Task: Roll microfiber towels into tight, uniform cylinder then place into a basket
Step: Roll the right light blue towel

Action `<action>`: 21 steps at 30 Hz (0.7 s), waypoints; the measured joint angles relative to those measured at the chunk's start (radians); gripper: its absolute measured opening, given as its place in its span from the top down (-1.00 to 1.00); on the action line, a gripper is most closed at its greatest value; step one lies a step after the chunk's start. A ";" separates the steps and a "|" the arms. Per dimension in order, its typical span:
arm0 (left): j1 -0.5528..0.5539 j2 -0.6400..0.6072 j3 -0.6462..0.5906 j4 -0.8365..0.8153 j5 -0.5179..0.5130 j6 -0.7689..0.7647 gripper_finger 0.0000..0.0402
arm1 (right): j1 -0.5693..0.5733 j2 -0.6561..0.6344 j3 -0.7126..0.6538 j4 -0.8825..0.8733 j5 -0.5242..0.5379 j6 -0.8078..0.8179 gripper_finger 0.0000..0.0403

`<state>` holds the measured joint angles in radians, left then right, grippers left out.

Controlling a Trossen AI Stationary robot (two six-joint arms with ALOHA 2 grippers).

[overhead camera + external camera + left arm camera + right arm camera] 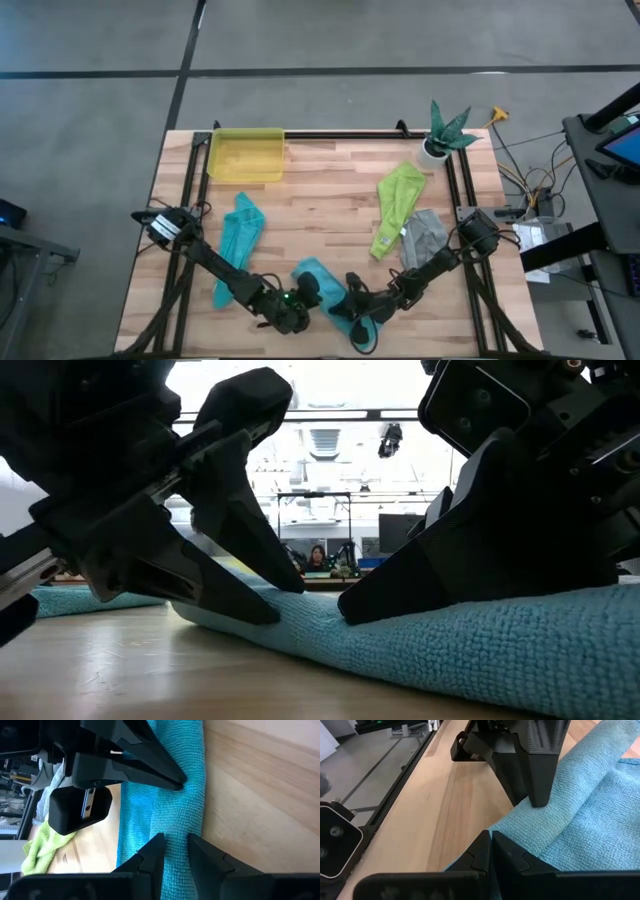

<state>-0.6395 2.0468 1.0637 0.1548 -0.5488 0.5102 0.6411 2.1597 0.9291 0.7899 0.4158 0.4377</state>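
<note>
A light blue towel (318, 272) lies at the table's near edge, partly folded into a long ridge (182, 812). My left gripper (310, 298) and my right gripper (350, 300) meet over it, tips facing each other. My left gripper (176, 851) stands with one finger on each side of the ridge. My right gripper (491, 851) is shut with its tips on the cloth. The teal towel (238, 235), the lime green towel (397, 205) and the grey towel (422, 240) lie loose on the table. The yellow basket (245, 155) stands at the far left. My left gripper straddles the raised fold of the light blue towel (175, 827) with its two fingertips, slanting down from the table's left. The towel stays lying on the table. My right gripper touches the towel's folded edge (520, 827) with its shut fingertips, slanting down from the table's right. Whether cloth is caught between them I cannot tell.
A white plant pot with a green plant (440, 138) stands at the far right corner. Black frame rails (195, 185) run along the table's left and right sides. Bare wood lies in the table's middle (320, 200).
</note>
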 joint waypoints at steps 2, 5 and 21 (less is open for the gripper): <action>0.001 0.000 0.000 0.000 0.001 -0.003 0.65 | 0.000 0.000 0.000 0.000 0.000 0.000 0.94; 0.006 0.000 0.000 0.001 0.015 -0.015 0.65 | 0.000 0.000 0.000 0.001 0.000 0.000 0.94; 0.013 -0.003 0.001 0.003 0.070 -0.036 0.99 | 0.001 -0.024 0.000 0.011 0.001 -0.044 0.94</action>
<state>-0.6266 2.0441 1.0649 0.1573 -0.4787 0.4740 0.6422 2.1356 0.9291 0.8013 0.4170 0.3941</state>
